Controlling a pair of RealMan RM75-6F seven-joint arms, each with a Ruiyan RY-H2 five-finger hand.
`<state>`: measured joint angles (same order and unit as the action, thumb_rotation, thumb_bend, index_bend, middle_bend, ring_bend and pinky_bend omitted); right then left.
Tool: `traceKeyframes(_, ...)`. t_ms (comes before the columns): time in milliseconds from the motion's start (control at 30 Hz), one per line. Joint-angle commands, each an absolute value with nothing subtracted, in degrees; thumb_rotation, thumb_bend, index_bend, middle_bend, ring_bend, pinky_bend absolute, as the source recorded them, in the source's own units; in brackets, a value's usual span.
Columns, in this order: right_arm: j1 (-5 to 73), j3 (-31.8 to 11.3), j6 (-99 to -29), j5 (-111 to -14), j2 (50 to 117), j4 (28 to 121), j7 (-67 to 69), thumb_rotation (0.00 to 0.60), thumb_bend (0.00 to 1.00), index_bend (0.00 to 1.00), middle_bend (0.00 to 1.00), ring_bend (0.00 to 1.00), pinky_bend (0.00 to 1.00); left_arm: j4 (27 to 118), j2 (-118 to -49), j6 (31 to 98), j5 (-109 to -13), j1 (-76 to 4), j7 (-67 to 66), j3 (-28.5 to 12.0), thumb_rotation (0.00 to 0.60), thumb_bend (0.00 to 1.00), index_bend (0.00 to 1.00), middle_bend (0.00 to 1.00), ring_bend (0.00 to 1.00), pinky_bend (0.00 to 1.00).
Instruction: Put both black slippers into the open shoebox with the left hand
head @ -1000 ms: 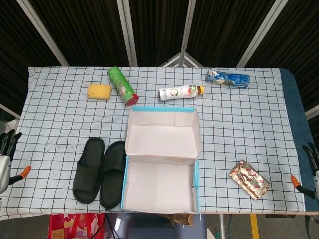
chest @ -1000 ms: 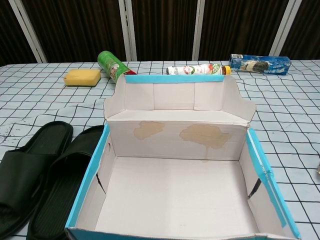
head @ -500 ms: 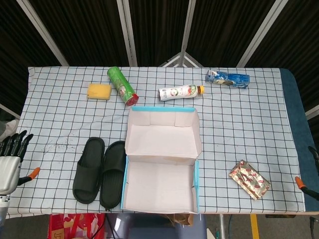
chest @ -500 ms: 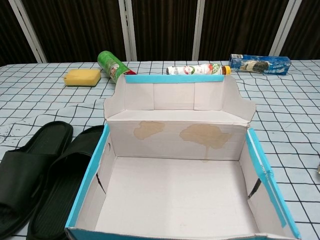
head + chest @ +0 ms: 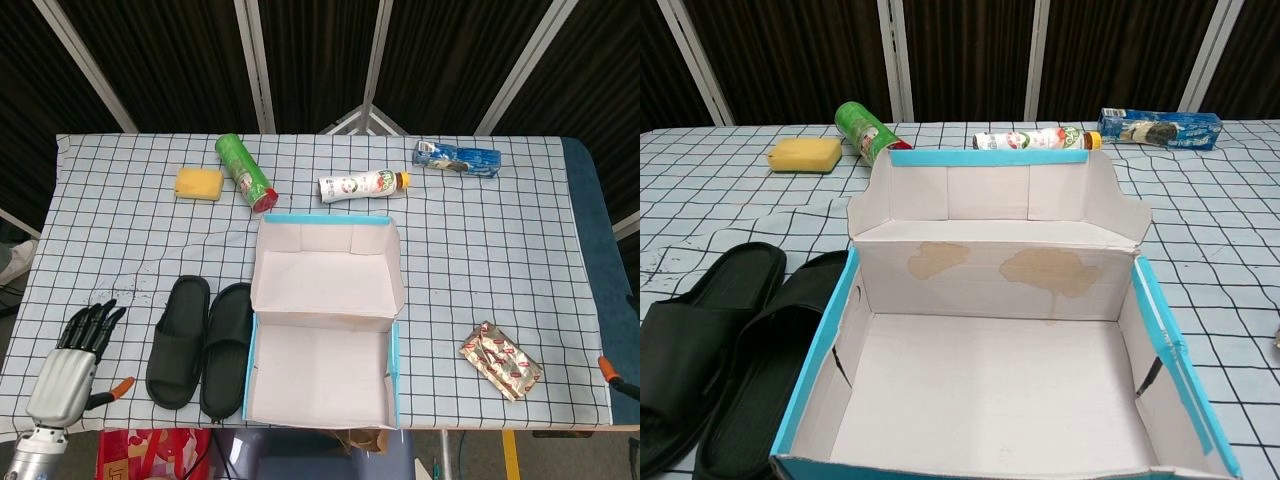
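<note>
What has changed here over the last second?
The robot's left hand has moved in from the table's left edge toward the two black rubber slippers, fingers apart, holding nothing. The right hand has almost left view. Slippers and open white cardboard shoebox stayed put.

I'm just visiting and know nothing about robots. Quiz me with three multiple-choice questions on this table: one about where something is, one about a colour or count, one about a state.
1. Where do the black slippers lie?
A. inside the shoebox
B. on the table, to the left of the shoebox
C. beside the sponge

2. How many slippers are on the table?
A. one
B. two
C. three

3. What is the left hand holding?
A. a slipper
B. the green can
C. nothing

Answers:
1 B: they lie side by side against the left wall of the shoebox.
2 B: a pair shows in both views.
3 C: its fingers are spread, short of the slippers, touching none.
</note>
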<state>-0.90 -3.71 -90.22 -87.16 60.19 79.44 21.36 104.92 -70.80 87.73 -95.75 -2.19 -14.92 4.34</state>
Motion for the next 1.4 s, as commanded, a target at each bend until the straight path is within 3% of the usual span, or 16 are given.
traceKeyframes(33,-0.9,-3.6,-90.1,-87.2,60.1,79.5,21.3,0.600,0.31,0.06,0.02,0.00,0.00,103.7,-71.9,86.5,-95.5,-2.0,-15.9,5.1,0.600,0.24,0.00,0.02,0.00,0.00)
traceKeyframes(1133,0.1,-3.3,-87.3,-86.7,60.4,78.6,22.0,0.600,0.31,0.06,0.02,0.00,0.00,87.8,-86.4,78.1,-90.8,-5.4,-20.2,3.1,0.600,0.24,0.00,0.11,0.00,0.00)
traceKeyframes(1400,0.4,-3.3,-86.8,-86.5,60.6,78.6,21.6,0.600,0.31,0.06,0.02,0.00,0.00,85.0,-88.4,78.2,-90.2,-6.1,-20.2,2.0,0.600,0.24,0.11,0.22,0.00,0.00)
